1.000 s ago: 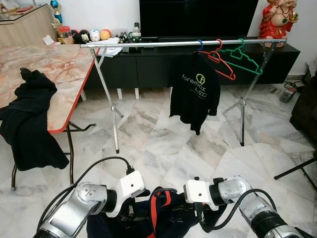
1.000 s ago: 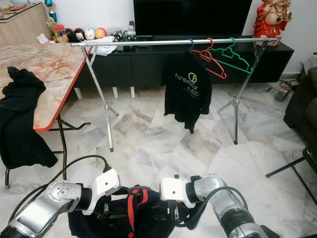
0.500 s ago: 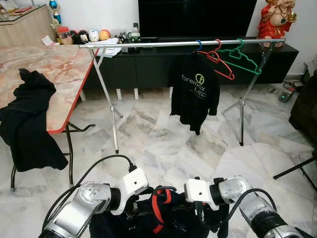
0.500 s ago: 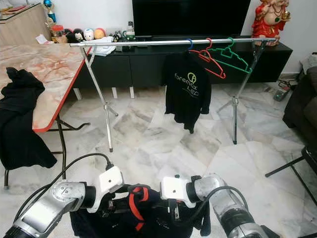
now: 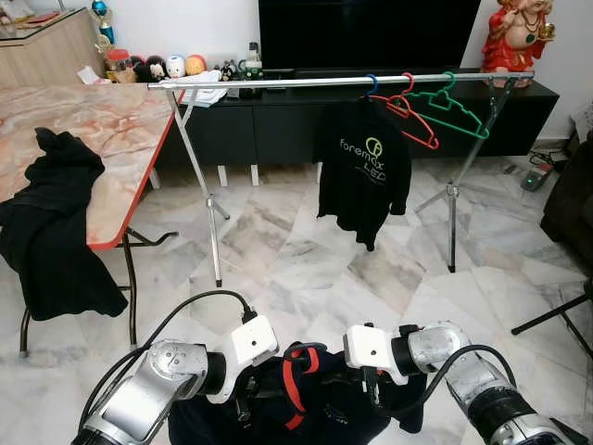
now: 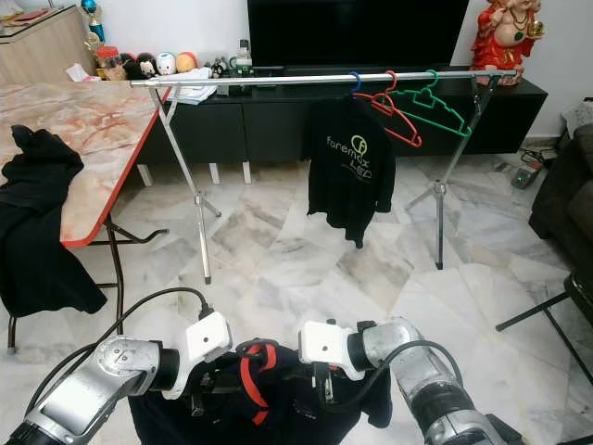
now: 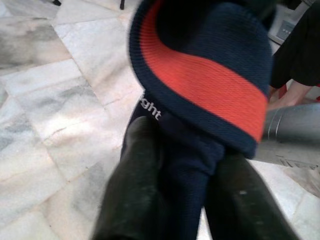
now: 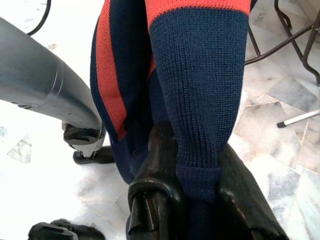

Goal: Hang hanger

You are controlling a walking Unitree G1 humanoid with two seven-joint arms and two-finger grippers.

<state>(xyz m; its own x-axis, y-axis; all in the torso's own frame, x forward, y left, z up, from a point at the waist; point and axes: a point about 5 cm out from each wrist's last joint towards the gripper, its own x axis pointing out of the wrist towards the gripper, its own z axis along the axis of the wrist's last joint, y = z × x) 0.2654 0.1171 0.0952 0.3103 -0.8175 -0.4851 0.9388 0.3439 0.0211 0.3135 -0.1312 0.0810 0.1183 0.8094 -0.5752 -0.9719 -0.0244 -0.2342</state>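
Left gripper (image 7: 175,190) pinching a fold of the navy sweater (image 5: 320,408) with the red stripe, fingers (image 7: 135,190) squeezed tight on the knit. Right gripper (image 8: 197,200) same deal, clamped on another navy fold. Both silver arms bent inward at bottom centre of the head view, holding the garment low over the marble floor (image 5: 306,269). Further up, clothes rail (image 5: 278,82) across the top, with black t-shirt (image 5: 363,171), red hanger (image 5: 412,116) and green hanger (image 5: 454,107) at upper right.

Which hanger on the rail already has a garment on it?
The blue hanger, leftmost of three, carries the black shirt; the red hanger and green hanger are bare.
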